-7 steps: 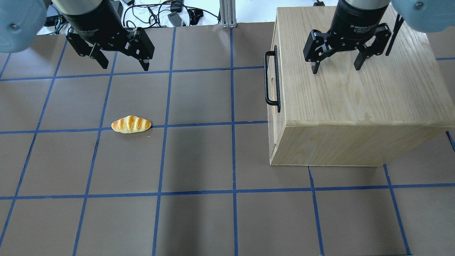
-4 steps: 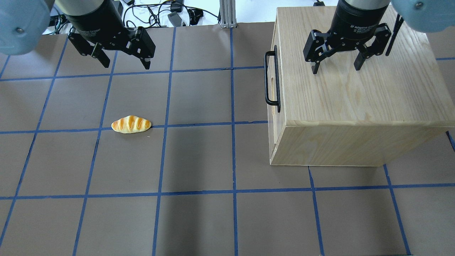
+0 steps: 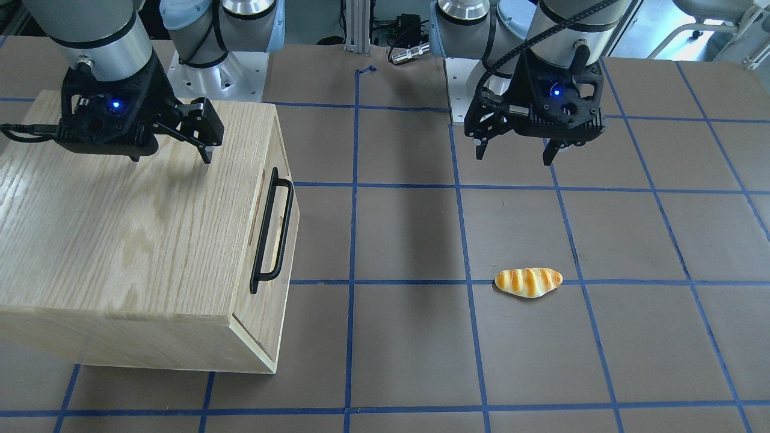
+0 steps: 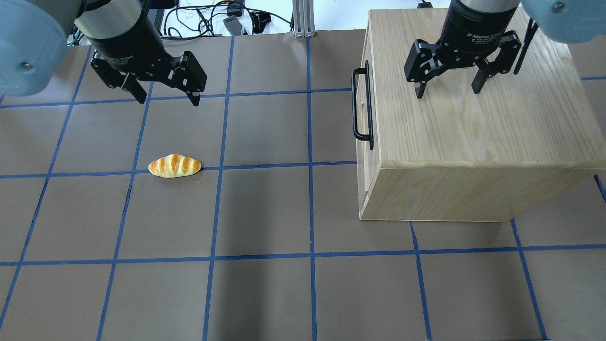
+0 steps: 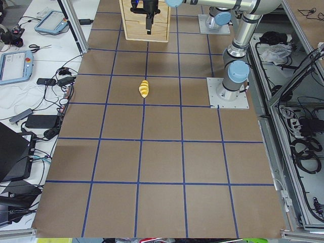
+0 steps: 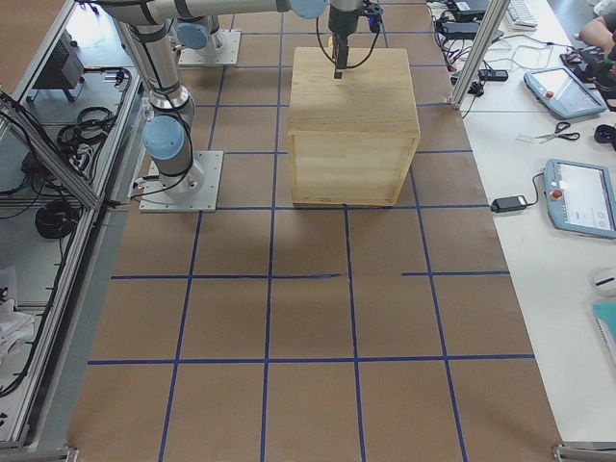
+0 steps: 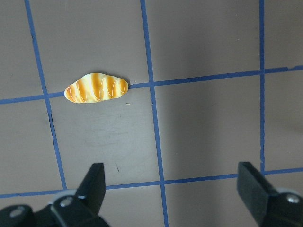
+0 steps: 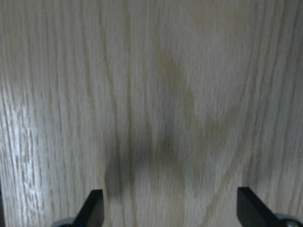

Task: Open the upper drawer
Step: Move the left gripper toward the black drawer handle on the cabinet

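Note:
The wooden cabinet (image 4: 473, 123) stands on the right of the table, its front facing the middle. The upper drawer (image 4: 363, 94) is shut flush, with its oblong slot behind the black bar handle (image 4: 362, 104). The drawer (image 3: 278, 150) and handle (image 3: 272, 231) also show in the front-facing view. My right gripper (image 4: 447, 92) is open and empty, hovering over the cabinet top (image 8: 161, 94). It also shows in the front-facing view (image 3: 171, 159). My left gripper (image 4: 168, 100) is open and empty above the mat, far left of the handle. It also shows in the front-facing view (image 3: 514, 157).
A toy bread roll (image 4: 174, 166) lies on the brown mat below the left gripper and shows in the left wrist view (image 7: 96, 88). Blue tape lines grid the mat. Cables and an aluminium post (image 4: 301, 19) lie beyond the far edge.
My left gripper has shifted slightly forward over the mat, still open. The right gripper, cabinet and bread roll have not moved.

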